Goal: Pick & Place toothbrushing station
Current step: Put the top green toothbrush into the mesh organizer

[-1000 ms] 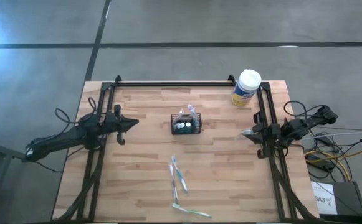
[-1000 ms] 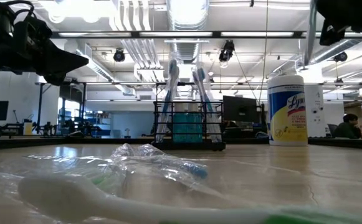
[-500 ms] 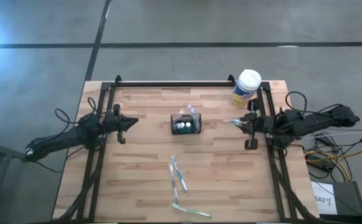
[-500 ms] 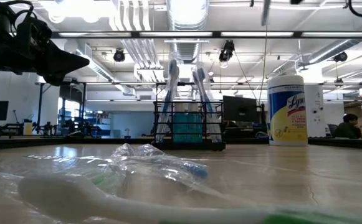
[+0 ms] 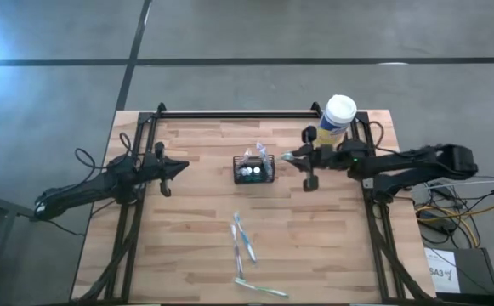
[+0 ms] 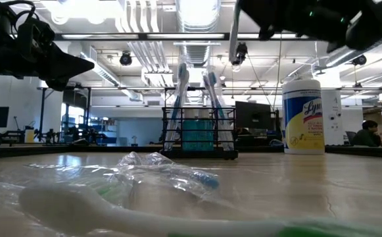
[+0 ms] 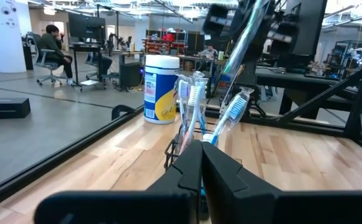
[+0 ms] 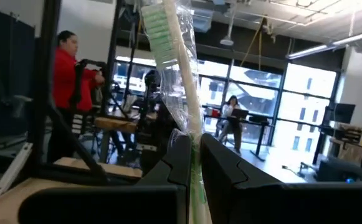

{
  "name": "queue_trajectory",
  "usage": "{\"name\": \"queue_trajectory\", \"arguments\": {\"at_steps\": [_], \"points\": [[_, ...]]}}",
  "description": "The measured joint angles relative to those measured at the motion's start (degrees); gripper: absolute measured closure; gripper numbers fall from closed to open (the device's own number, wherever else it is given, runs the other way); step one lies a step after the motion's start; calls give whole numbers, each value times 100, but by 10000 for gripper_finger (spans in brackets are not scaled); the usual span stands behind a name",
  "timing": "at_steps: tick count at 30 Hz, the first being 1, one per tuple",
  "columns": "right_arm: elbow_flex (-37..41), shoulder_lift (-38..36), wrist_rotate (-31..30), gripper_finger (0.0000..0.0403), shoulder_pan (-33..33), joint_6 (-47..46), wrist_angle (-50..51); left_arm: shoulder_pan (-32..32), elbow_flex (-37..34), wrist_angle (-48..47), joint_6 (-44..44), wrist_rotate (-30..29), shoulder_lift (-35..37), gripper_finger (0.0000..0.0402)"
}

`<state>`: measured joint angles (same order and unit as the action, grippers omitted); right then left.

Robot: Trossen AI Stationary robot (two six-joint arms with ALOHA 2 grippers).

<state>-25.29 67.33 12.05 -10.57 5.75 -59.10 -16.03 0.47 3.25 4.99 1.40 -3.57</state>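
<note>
The toothbrushing station, a small black slatted caddy, stands on the wooden table's middle with wrapped toothbrushes upright in it; it also shows in the low view and the left wrist view. My right gripper hovers just right of the caddy, shut on a plastic-wrapped toothbrush. My left gripper waits shut and empty at the table's left, pointing at the caddy. My right gripper pinches the wrapped toothbrush's handle between its two fingers, which lie along it. The fingers come from the table's right. The green-bristled head end sticks out past the fingertips toward the caddy. The brush is lifted clear of the table.
A yellow canister with a white lid stands at the far right corner. Several wrapped toothbrushes lie loose near the table's near edge, one at the edge itself. A black frame rail runs along the far edge.
My right gripper has gone from the table's right edge toward the left, up to the caddy, carrying the wrapped toothbrush clear of the table.
</note>
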Motion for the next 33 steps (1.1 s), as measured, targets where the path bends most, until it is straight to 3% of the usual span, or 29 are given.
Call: {"name": "queue_trajectory", "arguments": {"at_steps": [10,33], "points": [[402,1460,-98,385,-164,-497,-1741,0,-2,-33,0,1,0,389],[323,3717,-1382,385,-146,-1184,-2916,0,-4,-52,101,1,0,393]]}}
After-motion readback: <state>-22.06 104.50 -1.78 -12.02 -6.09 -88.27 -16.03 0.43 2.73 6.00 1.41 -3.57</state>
